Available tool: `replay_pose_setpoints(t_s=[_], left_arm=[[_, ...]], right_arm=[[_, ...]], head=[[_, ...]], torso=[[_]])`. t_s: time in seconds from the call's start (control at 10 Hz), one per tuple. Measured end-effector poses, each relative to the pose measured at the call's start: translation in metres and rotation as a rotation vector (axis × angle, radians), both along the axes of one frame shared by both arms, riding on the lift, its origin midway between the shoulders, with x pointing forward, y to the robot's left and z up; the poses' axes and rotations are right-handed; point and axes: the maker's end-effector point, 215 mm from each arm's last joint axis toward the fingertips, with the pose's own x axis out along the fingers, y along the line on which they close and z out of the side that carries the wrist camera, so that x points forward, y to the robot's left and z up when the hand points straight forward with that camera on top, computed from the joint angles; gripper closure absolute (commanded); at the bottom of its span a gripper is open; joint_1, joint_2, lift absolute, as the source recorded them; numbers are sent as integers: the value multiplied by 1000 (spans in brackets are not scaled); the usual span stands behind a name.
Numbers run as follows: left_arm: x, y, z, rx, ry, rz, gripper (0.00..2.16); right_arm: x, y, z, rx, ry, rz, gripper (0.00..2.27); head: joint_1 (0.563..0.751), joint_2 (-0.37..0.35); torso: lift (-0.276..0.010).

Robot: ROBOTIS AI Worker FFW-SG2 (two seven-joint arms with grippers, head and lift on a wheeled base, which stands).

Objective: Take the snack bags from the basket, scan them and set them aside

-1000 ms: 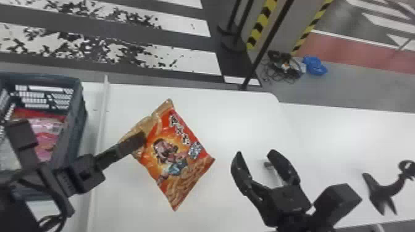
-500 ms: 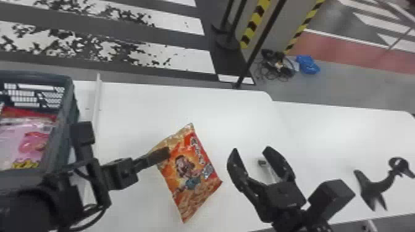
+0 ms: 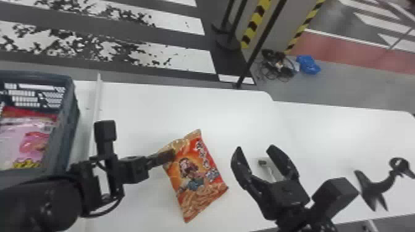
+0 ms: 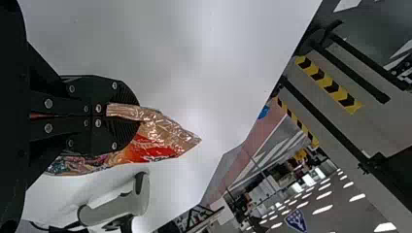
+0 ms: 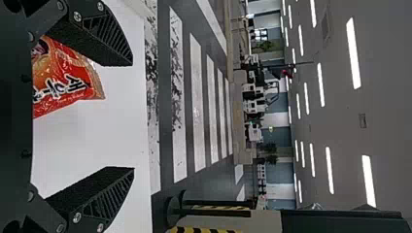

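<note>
Snack bag point(image 3: 197, 185) over the worktop point(image 3: 173, 105), between the two claws.
Left claw point(image 3: 169, 155) narrow, gripping the bag's edge; right claw point(image 3: 255, 149) wide and empty, beside it. Basket point(image 3: 71, 123), left of the bag, containing further bags point(image 3: 15, 138).

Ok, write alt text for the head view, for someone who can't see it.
The robot's left gripper pinches an orange snack bag by its edge over a white table. Farther right, the right gripper is open and empty; at the left edge, a dark basket holds pink and red packaging.
</note>
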Motion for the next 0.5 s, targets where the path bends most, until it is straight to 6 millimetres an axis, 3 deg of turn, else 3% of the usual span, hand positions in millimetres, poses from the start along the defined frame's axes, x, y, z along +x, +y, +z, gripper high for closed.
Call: replay_pose_setpoints(t_s=[0.3,0.5], left_arm=[[17,-3,-17,44,-39,3,1470],[10,-16,-23,66,-50,-34,1359]], right_arm=[[0,-1,-2,2,7,-2,167],[1,0,-3,3,10,1,167]], head=[[695,-350],[695,-350]], torso=[[-75],[-75]])
